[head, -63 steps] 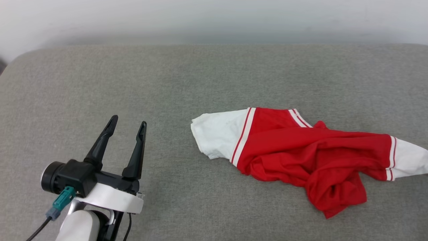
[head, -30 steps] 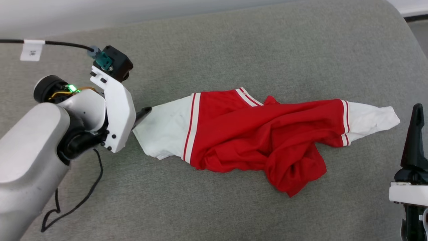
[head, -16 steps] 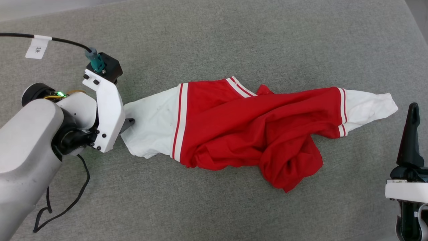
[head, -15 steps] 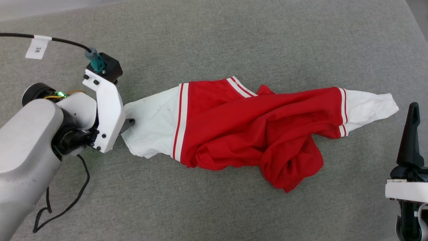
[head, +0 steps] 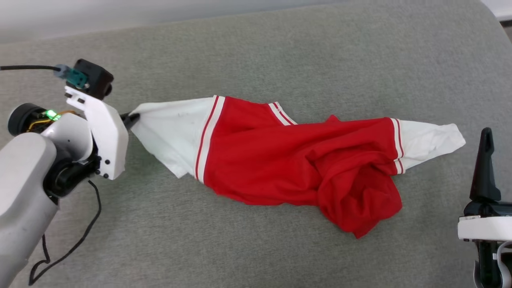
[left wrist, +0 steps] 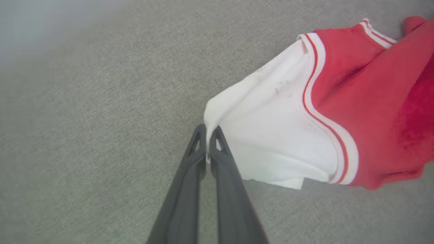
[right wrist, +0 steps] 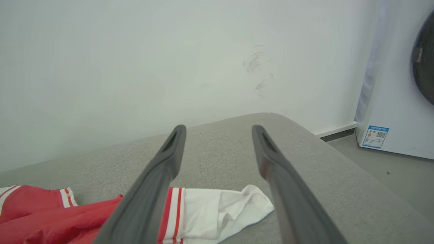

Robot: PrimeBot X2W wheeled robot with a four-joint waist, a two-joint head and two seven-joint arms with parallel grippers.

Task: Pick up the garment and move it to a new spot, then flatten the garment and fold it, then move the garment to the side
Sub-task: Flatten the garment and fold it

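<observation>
My left tool [left wrist: 207, 135] is pressed together on the white sleeve [head: 168, 128] tip of the garment [head: 296, 160], which lies crumpled mid-worktop [head: 256, 48]. Pickup is in hand (a thin pinch). Next, lift and carry; my right tool [right wrist: 218, 130] hangs spread at 4 o'clock.

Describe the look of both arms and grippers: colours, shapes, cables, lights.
The left arm has a rounded pale grey forearm, a white bracket, a black camera block with a teal plug, a green light and a black cable. The left gripper and right gripper each have two long, dark, tapering fingers. The right wrist is white over black.
</observation>
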